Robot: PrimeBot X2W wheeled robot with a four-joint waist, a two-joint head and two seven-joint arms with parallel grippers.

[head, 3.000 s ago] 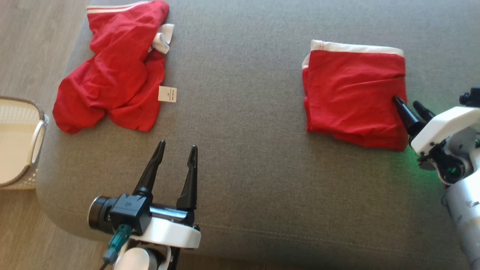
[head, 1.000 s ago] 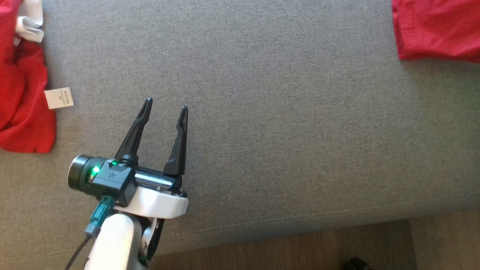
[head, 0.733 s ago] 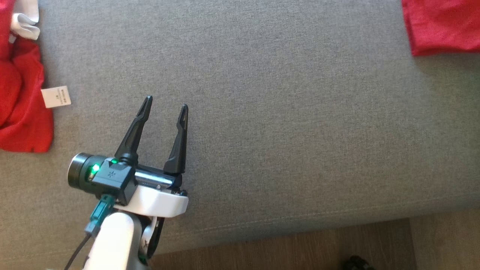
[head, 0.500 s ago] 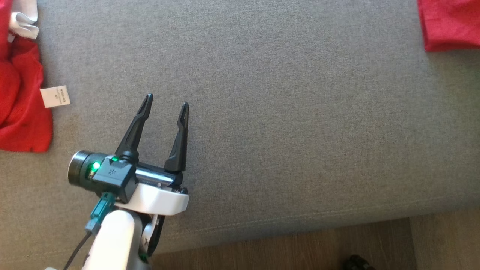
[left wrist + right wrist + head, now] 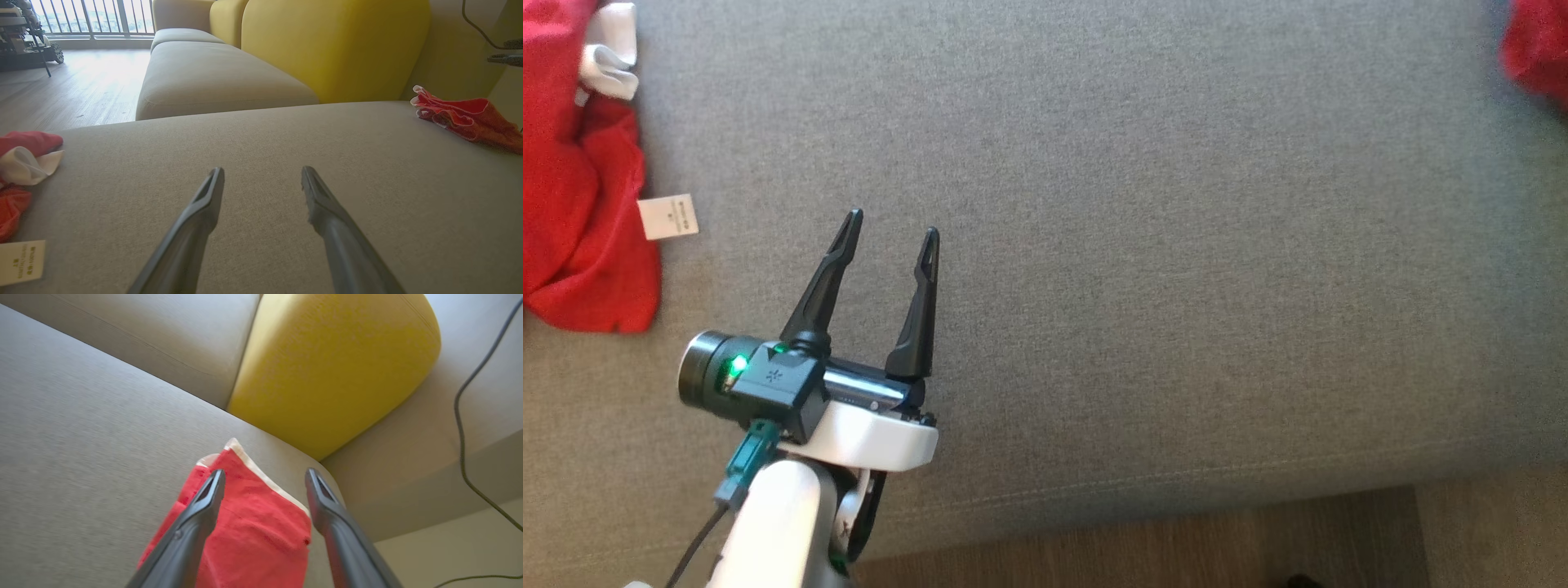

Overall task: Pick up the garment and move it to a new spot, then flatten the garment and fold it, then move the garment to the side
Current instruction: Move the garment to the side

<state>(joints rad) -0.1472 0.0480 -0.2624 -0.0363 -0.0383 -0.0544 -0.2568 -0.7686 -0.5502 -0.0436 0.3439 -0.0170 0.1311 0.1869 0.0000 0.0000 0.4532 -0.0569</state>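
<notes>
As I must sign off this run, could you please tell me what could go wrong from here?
1. The right gripper is open well above the folded garment; if it comes down again, a fingertip might snag the cloth and spoil the fold.
2. That garment lies near the corner of the grey cushion, so a nudge could slide it off.

Grey fabric sofa seat (image 5: 1176, 204): broad, flat, with a stitched seam along the front edge. Yellow back cushion (image 5: 335, 45) behind it. Wood-plank floor (image 5: 73, 94), brightly sunlit from a railed window (image 5: 94, 16) at the far end.
</notes>
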